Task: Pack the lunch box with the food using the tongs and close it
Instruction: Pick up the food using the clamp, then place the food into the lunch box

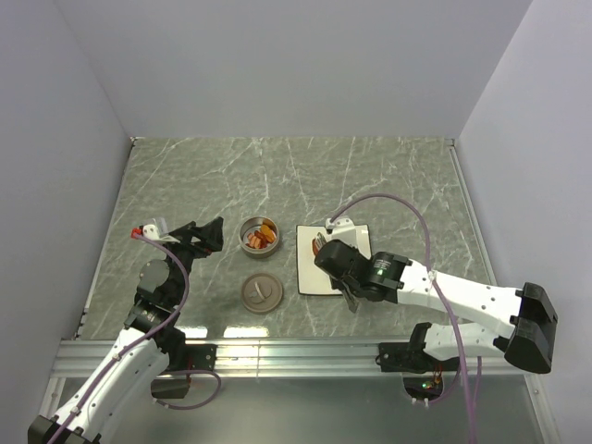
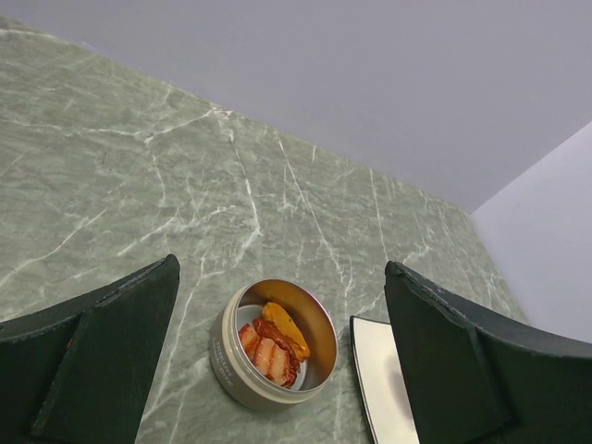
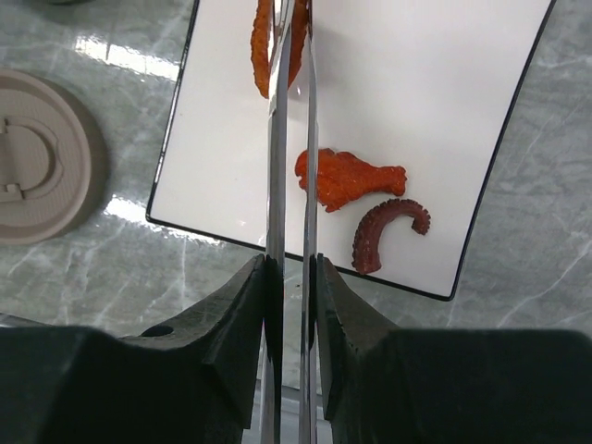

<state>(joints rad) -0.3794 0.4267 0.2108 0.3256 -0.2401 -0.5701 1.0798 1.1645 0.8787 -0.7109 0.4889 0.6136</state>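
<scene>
Three pieces of orange and dark red food (image 3: 350, 178) counted on the white square plate (image 3: 444, 74). Found the slender silver metal tongs (image 3: 277, 185) squeezed nearly shut in the right gripper (image 3: 291, 277), arms pinching the curved orange piece (image 3: 261, 51). Saw the small round silver tin (image 2: 229, 356) beside the plate, partly filled, brownish-grey disc lid (image 3: 42, 171) off; left gripper (image 1: 205, 234) gaping.

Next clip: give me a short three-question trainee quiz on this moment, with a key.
1. True or false: the lid lies beside the open tin, not on it.
2. What does the right pincer clamp? A) tongs B) lid C) nothing
3. Fill in: the dark red curled piece lies on the ____.
Key: 1 true; 2 A; 3 white plate.
</scene>
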